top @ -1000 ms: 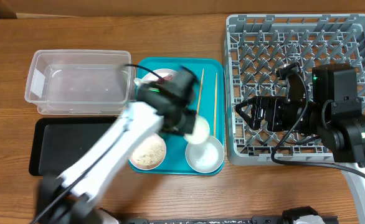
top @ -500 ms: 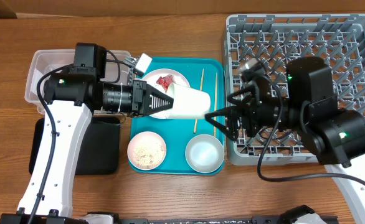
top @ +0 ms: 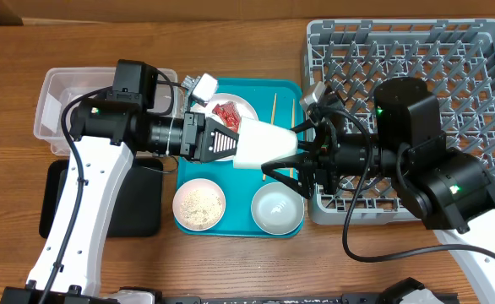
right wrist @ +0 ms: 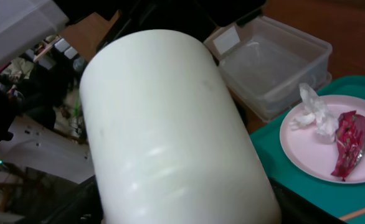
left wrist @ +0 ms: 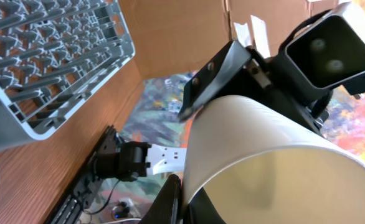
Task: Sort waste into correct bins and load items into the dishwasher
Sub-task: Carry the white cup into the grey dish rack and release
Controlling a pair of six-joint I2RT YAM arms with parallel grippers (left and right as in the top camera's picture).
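Note:
My left gripper (top: 224,142) is shut on the rim of the white cup (top: 264,145) and holds it on its side above the teal tray (top: 235,226). In the left wrist view one finger (left wrist: 184,202) is outside the cup's (left wrist: 276,162) wall and one inside. My right gripper (top: 294,152) is open, its fingers straddling the cup's base; the cup (right wrist: 170,130) fills the right wrist view. A pink plate (top: 246,108) carries the red wrapper (top: 227,112) and the tissue (right wrist: 313,112). The grey dish rack (top: 399,51) stands at the right.
On the teal tray lie a small plate of rice scraps (top: 200,204), a white bowl (top: 277,209) and two chopsticks (top: 292,114). The clear tub (top: 62,110) is at the back left, the black tray (top: 62,203) in front of it.
My left gripper has lifted the cup. My right gripper has moved left from the rack and its open fingers are now around the cup's base.

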